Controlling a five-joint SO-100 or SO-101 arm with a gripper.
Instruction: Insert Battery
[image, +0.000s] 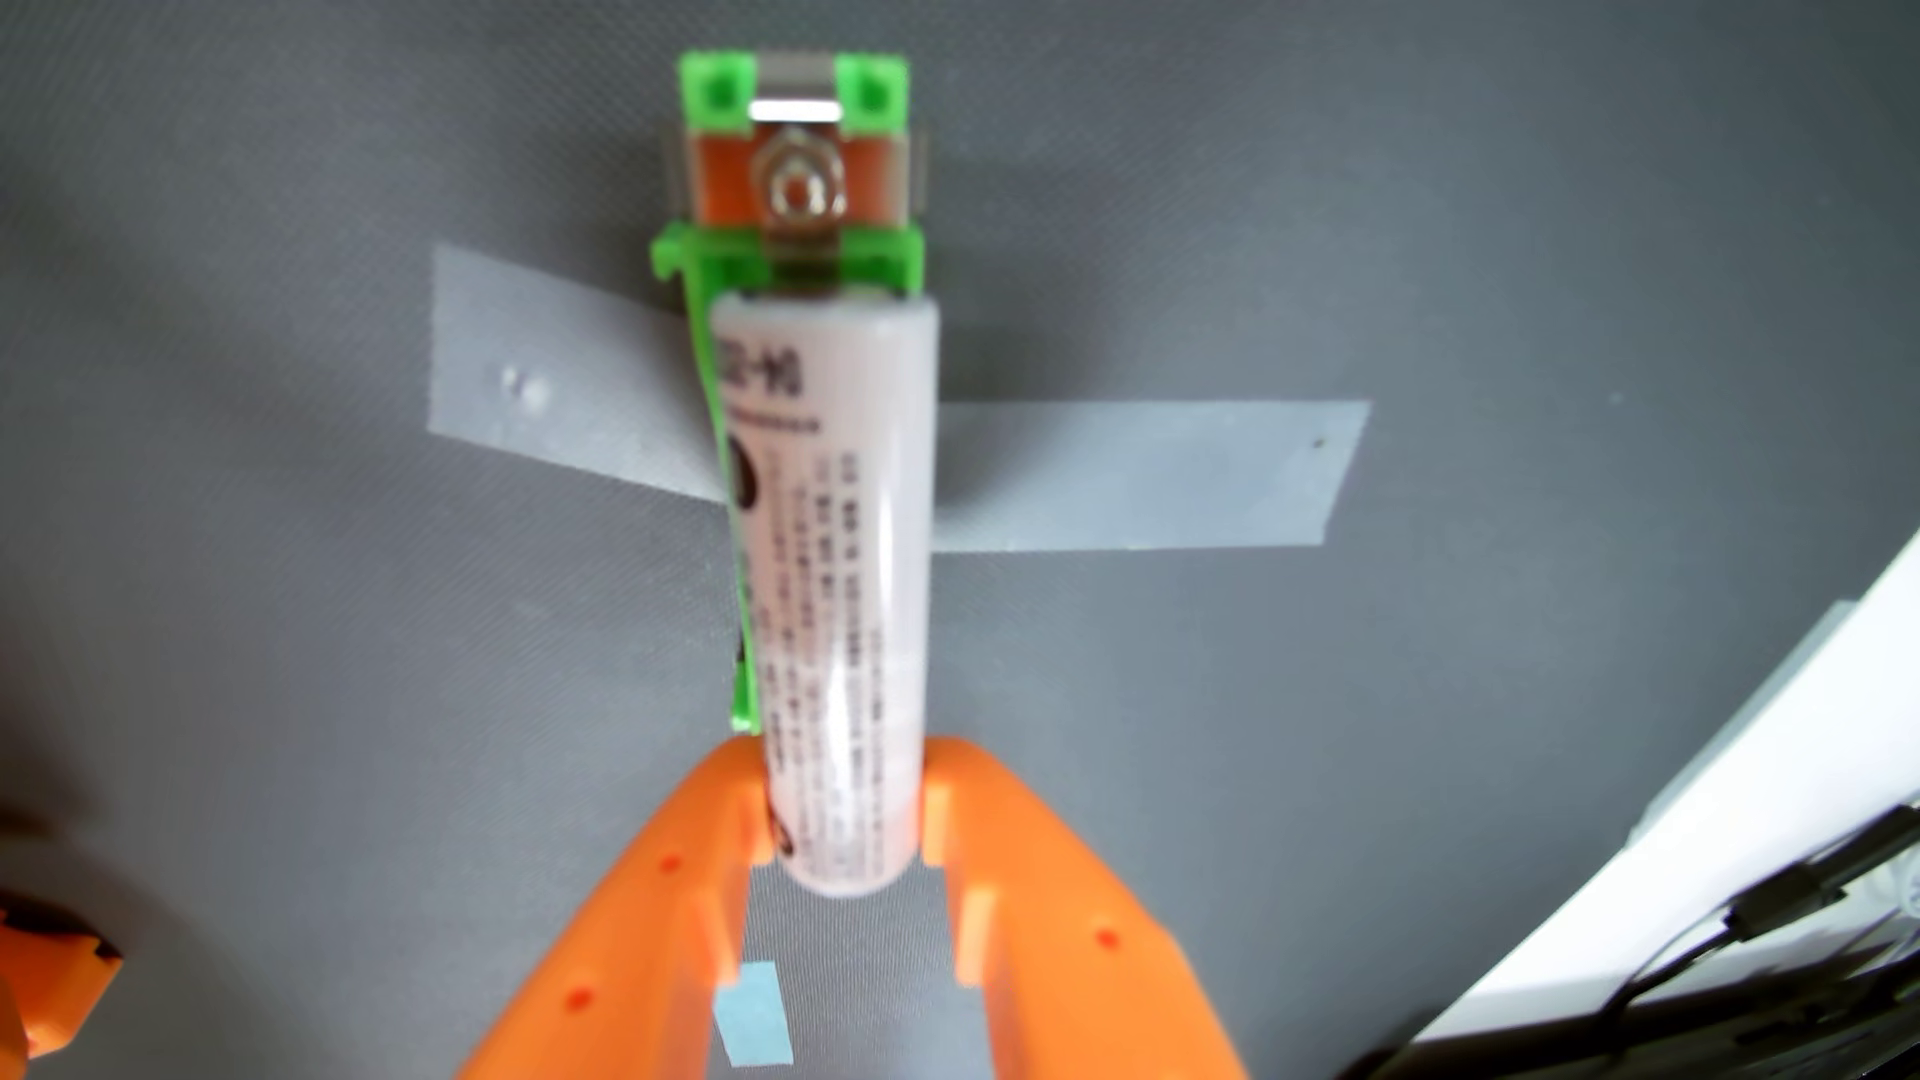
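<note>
In the wrist view a white cylindrical battery (842, 582) with small black print runs up the middle of the picture. My orange gripper (844, 805) is shut on its near end, one finger on each side. The battery's far end reaches the green holder (795, 166), just below the holder's metal contact (798, 192). A thin green side rail (727, 498) of the holder shows along the battery's left edge. The battery covers most of the holder's slot, so I cannot tell how deep it sits.
Grey translucent tape (1143, 473) crosses under the holder and fixes it to the dark grey mat (312, 623). A small blue tape square (753, 1013) lies between the fingers. A white surface (1766, 789) with black cables fills the lower right corner.
</note>
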